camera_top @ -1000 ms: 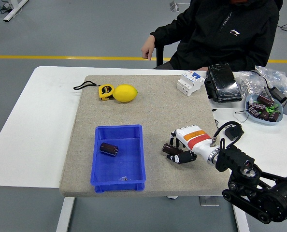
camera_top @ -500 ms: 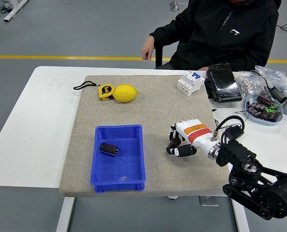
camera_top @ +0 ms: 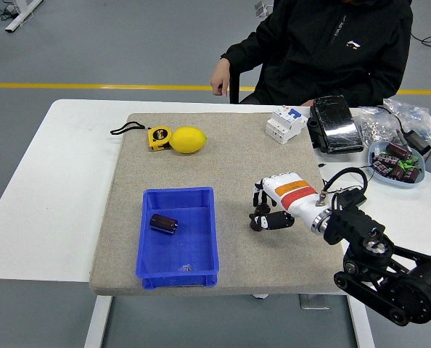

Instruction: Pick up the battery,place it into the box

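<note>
My right hand point(camera_top: 272, 210): fingers curled around a battery point(camera_top: 260, 220) | raised off the mat point(camera_top: 223, 159) for carrying | target: blue box point(camera_top: 178, 235), left.

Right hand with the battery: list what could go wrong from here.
1. The right hand holds the battery only at its fingertips, so it might slip onto the mat.
2. The blue box already holds one battery; a dropped second could strike it or the box's near wall.
</note>
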Tool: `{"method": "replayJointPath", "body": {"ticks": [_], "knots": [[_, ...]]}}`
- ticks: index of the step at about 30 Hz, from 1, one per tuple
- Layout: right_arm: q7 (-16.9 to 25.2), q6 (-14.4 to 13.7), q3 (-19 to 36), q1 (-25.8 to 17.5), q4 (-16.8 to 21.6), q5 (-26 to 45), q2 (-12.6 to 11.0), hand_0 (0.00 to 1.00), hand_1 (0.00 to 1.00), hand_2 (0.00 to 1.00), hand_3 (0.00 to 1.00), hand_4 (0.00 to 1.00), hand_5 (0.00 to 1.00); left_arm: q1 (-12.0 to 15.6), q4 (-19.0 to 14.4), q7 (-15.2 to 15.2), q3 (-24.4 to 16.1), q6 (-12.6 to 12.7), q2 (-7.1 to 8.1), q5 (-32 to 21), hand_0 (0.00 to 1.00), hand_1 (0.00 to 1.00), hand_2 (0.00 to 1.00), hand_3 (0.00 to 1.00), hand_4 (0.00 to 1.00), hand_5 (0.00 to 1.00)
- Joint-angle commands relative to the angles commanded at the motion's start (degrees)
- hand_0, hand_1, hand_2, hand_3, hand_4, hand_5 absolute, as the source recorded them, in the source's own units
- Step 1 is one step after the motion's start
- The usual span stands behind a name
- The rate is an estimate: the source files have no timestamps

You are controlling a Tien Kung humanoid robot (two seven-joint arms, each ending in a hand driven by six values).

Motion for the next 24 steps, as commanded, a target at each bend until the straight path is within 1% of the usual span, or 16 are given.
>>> {"method": "replayJointPath", "body": {"ticks": [5, 6, 11, 12, 17, 19, 23, 24], "knots": [[-0.07, 1.59, -0.04, 0.08, 0.14, 0.05, 0.11, 0.205, 0.363, 0.429, 0.461, 0.747, 0.257, 0.03, -0.01, 0.02, -0.05, -0.03, -0.01, 0.12, 0.723, 0.697, 0.664, 0.585, 0.632, 0.54], [-0.08, 1.83, -0.05, 0.1, 0.13, 0.12, 0.12, 0.262, 0.412, 0.472, 0.5, 0.784, 0.27, 0.03, 0.0, 0.02, -0.06, -0.03, -0.01, 0.15, 0.723, 0.697, 0.664, 0.585, 0.632, 0.54], [0.01, 2.73, -0.22, 0.19, 0.14, 0.57, 0.24, 0.262, 0.412, 0.472, 0.5, 0.784, 0.27, 0.03, 0.01, 0.0, -0.12, 0.0, 0.01, 0.19, 0.723, 0.697, 0.664, 0.585, 0.632, 0.54], [0.03, 2.83, -0.27, 0.21, 0.14, 0.64, 0.28, 0.271, 0.422, 0.496, 0.526, 0.81, 0.285, 0.02, 0.01, 0.01, -0.14, 0.0, 0.02, 0.22, 0.723, 0.696, 0.664, 0.585, 0.632, 0.54], [0.23, 3.31, -0.47, 0.3, 0.02, 0.7, 0.61, 0.271, 0.422, 0.496, 0.526, 0.81, 0.285, -0.09, -0.02, 0.03, -0.06, -0.02, 0.02, 0.22, 0.723, 0.696, 0.664, 0.585, 0.632, 0.54], [0.22, 3.35, -0.44, 0.29, -0.04, 0.62, 0.64, 0.275, 0.426, 0.507, 0.541, 0.816, 0.285, -0.11, -0.02, 0.02, 0.02, -0.03, 0.03, 0.15, 0.723, 0.696, 0.665, 0.585, 0.632, 0.54], [0.12, 3.37, -0.15, 0.16, 0.05, 0.38, 0.33, 0.275, 0.426, 0.507, 0.541, 0.816, 0.285, -0.13, -0.02, 0.02, -0.01, -0.01, 0.0, 0.15, 0.723, 0.696, 0.665, 0.585, 0.632, 0.54], [0.1, 3.34, 0.08, 0.04, 0.04, 0.31, 0.21, 0.273, 0.423, 0.507, 0.539, 0.799, 0.269, -0.12, -0.02, 0.01, 0.05, 0.01, 0.0, 0.06, 0.722, 0.695, 0.665, 0.585, 0.632, 0.54]]}}
